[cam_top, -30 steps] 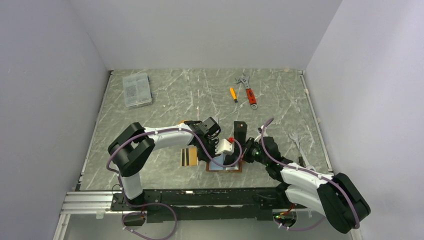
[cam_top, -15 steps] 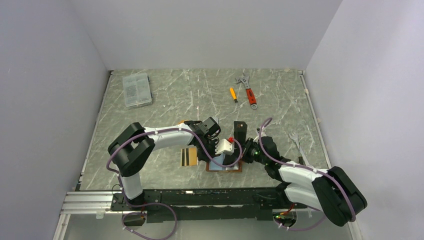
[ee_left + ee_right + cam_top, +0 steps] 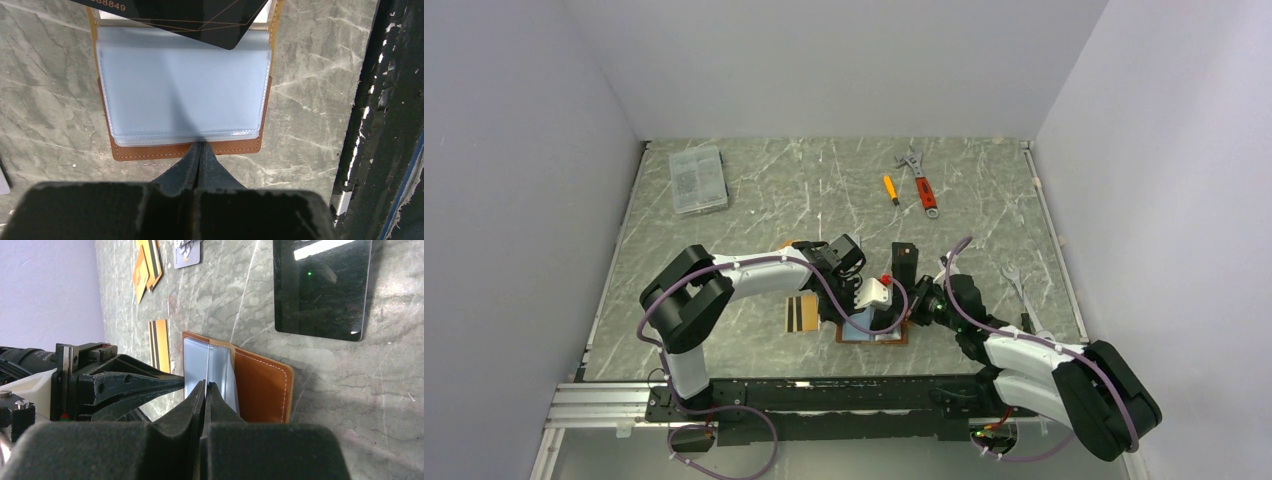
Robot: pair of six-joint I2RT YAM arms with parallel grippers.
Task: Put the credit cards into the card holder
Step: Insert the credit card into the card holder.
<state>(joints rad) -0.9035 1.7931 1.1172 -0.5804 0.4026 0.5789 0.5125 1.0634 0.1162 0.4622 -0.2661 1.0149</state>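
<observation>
While left claw (image 3: 200, 146) pinches shut, card holder (image 3: 185, 85) touches tips.

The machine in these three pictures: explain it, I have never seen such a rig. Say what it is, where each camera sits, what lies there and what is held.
Two robot arms are bolted at a table's near edge, each ending in a two-finger gripper. One picture looks down from above; the other two come from wrist cameras. On the table lie an open tan card holder, a striped gold card, more cards, a clear box, a screwdriver and wrenches. The left gripper and right gripper are shut at the holder's clear sleeves; the right pinches a black card. No other card is held.
</observation>
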